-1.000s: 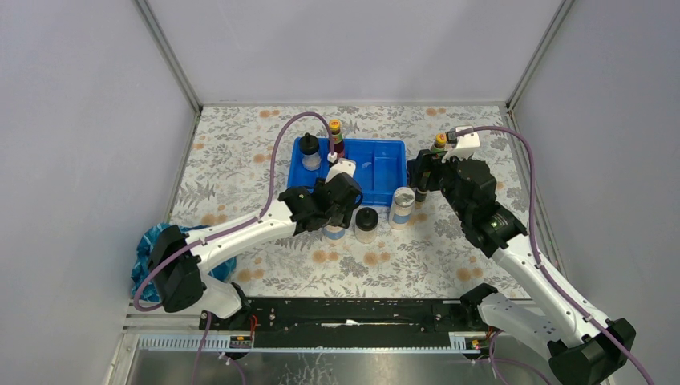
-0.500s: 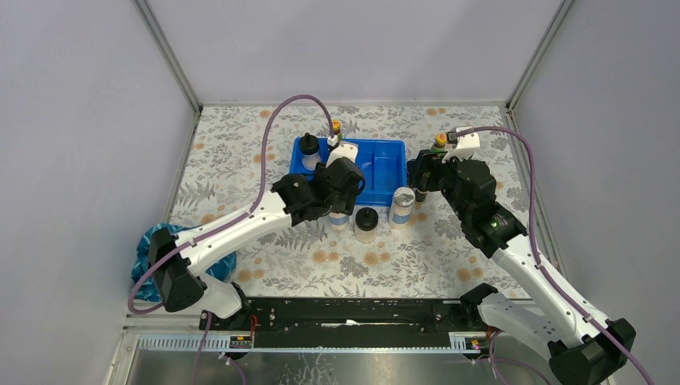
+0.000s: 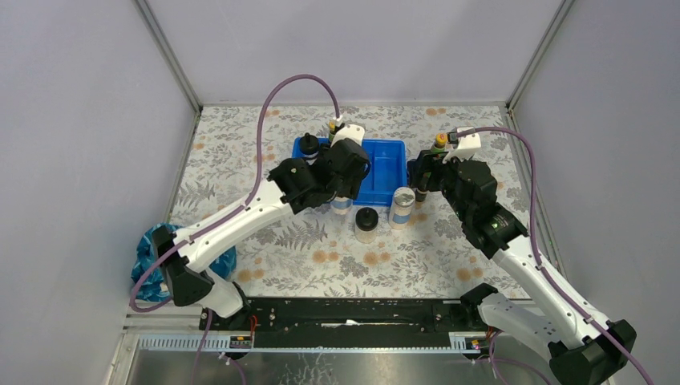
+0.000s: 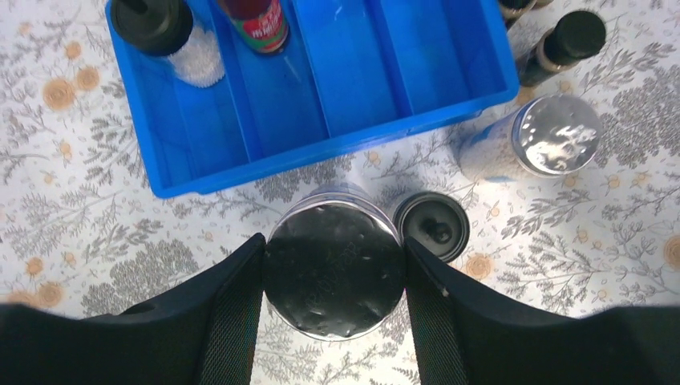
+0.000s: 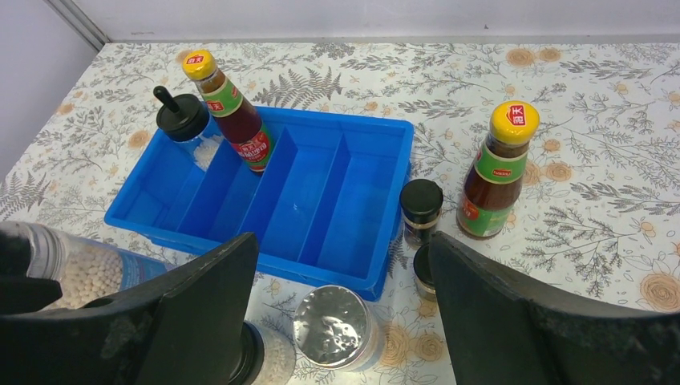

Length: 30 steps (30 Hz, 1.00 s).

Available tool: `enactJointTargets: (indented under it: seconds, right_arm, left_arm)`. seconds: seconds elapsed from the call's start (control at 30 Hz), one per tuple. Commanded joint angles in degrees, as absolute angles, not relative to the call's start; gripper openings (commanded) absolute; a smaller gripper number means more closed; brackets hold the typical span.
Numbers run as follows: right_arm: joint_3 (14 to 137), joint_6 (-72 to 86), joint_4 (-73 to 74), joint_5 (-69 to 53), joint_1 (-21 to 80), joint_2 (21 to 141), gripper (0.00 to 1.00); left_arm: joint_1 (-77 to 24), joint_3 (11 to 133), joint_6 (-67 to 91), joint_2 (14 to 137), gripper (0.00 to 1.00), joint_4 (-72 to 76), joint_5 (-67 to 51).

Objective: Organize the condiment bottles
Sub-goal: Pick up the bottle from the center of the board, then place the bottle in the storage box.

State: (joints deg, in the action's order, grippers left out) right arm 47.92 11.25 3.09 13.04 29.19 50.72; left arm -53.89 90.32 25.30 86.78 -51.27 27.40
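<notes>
My left gripper (image 4: 333, 277) is shut on a clear silver-lidded jar (image 4: 333, 261) and holds it above the table, just before the front edge of the blue tray (image 4: 321, 152). The tray's left compartments hold a black-domed bottle (image 5: 183, 120) and a red-labelled bottle with a yellow cap (image 5: 232, 112). My right gripper (image 5: 345, 321) hangs open over a second silver-lidded jar (image 5: 335, 325) standing in front of the tray. Beside that jar stands another black-domed bottle (image 3: 366, 223). Right of the tray are two tiny black-capped bottles (image 5: 421, 210) and a yellow-capped bottle (image 5: 501, 168).
A crumpled blue bag (image 3: 152, 249) lies at the table's left edge beside the left arm's base. Grey walls close in the flowered table on three sides. A black rail (image 3: 345, 313) runs along the near edge.
The left arm has lifted the silver-lidded jar off the table and carried it away from me, toward the tray. The right arm has stayed still.
</notes>
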Motion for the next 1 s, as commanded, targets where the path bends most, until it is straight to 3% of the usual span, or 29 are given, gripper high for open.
enactJointTargets:
  seconds: [0.0,0.27,0.6,0.97]
  right_arm:
    - [48.0,11.8,0.6,14.8,29.1,49.6,0.85]
    - [47.9,11.8,0.5,15.5,29.1,49.2,0.85]
    - [47.4,11.7,0.4,17.3,29.1,49.3,0.86]
    - [45.2,12.2,-4.1,21.1,29.1,48.4,0.86]
  left_arm:
    - [-53.5,96.1,22.2,89.1,0.00,-51.2,30.0]
    - [-52.5,104.0,19.0,95.1,0.00,-48.5,32.6]
    - [-45.9,115.8,15.9,105.8,0.00,-44.8,26.5]
    - [-40.0,117.8,14.8,112.0,0.00,-36.8,18.3]
